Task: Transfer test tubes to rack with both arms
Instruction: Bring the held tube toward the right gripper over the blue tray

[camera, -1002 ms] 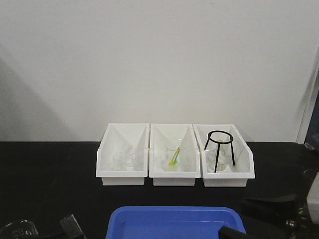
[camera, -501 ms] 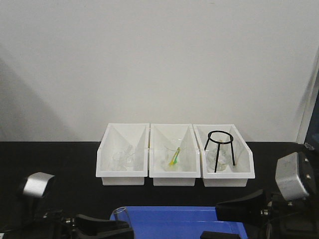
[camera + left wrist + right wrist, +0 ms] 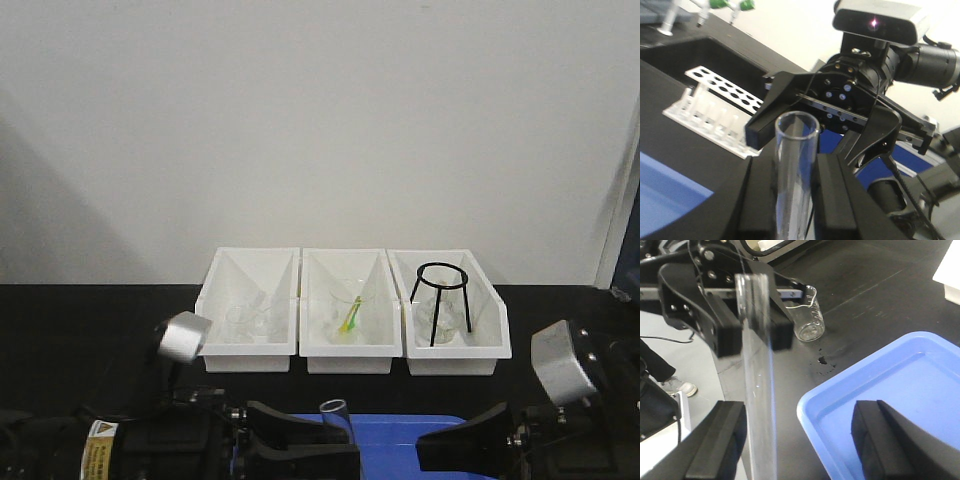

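Note:
A clear test tube [image 3: 796, 150] stands upright in my left gripper [image 3: 796, 172], which is shut on its upper part. In the front view the tube's open rim [image 3: 334, 408] shows above the blue tray's back edge. My right gripper [image 3: 797, 435] is open and faces the left one. The tube [image 3: 760, 390] is still in front of its fingertips, without touching them. The white rack [image 3: 720, 97] lies on the black table beyond and to the left, with round holes in its top plate and clear upright pegs along its near side.
A blue tray [image 3: 400, 430] sits between the arms at the table's front. Three white bins [image 3: 350, 345] line the back; the right one holds a black wire tripod [image 3: 440, 300]. A small glass beaker [image 3: 807, 315] stands upright left of the tray.
Both arms have come inward over the tray's front. The left gripper has carried the tube right, and the right gripper now faces it with its fingers open, short of the tube.

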